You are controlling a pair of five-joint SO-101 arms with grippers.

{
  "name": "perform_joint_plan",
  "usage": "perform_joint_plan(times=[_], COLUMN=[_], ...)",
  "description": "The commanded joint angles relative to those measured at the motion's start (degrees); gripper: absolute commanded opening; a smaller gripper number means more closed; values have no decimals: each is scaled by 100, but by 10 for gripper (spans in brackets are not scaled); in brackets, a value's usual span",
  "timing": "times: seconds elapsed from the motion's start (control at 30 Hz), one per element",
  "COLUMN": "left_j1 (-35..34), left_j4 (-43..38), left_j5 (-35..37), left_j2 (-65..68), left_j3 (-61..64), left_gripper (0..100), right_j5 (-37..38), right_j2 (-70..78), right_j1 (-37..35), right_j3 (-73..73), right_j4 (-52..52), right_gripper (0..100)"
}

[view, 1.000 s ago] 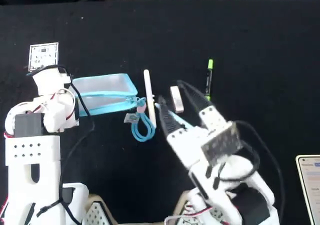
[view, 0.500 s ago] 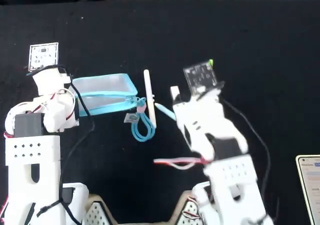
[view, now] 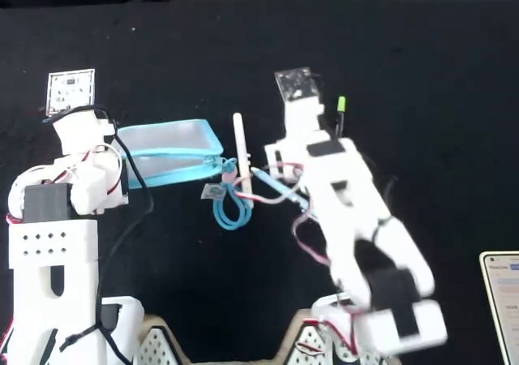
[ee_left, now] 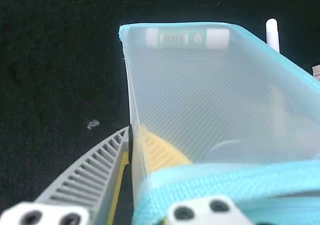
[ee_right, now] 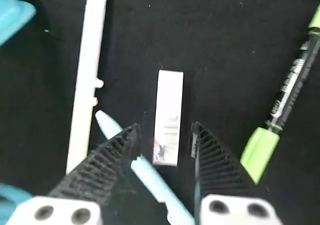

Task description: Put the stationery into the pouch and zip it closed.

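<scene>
Presently my right gripper [ee_right: 164, 131] stands open astride the white eraser [ee_right: 168, 110], which lies between the white pen [ee_right: 87, 80] and green marker [ee_right: 282, 110], while my left gripper [ee_left: 135, 180] pinches the pouch [ee_left: 200, 95] by its end.

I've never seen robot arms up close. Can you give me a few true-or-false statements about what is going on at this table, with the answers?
1. The right gripper is open, with one jaw on each side of the white eraser. True.
2. The green-capped marker is already inside the pouch. False: it lies on the black table, beside the eraser.
3. The left gripper holds the pouch by its edge. True.
4. The right gripper is clamped on the white pen. False: the pen lies on the table, outside the jaws.
</scene>
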Motion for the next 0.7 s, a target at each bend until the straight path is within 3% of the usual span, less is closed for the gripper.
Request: perform_joint_plan(times=[0.0, 0.37, 0.67], left_j1=[-92, -92, -92], left_j4=[35, 18, 26], left_j5=[70, 62, 70], left_j2=[35, 35, 35], left_j3=[163, 163, 163], left_gripper=[30, 30, 30], right_j5=[-18, 422, 422], right_j2=[1007, 2475, 4136], right_j1=[220, 246, 255], right_j3=[-1095, -2844, -5393], right_j4=[-44, 677, 2752], right_gripper=[163, 163, 158])
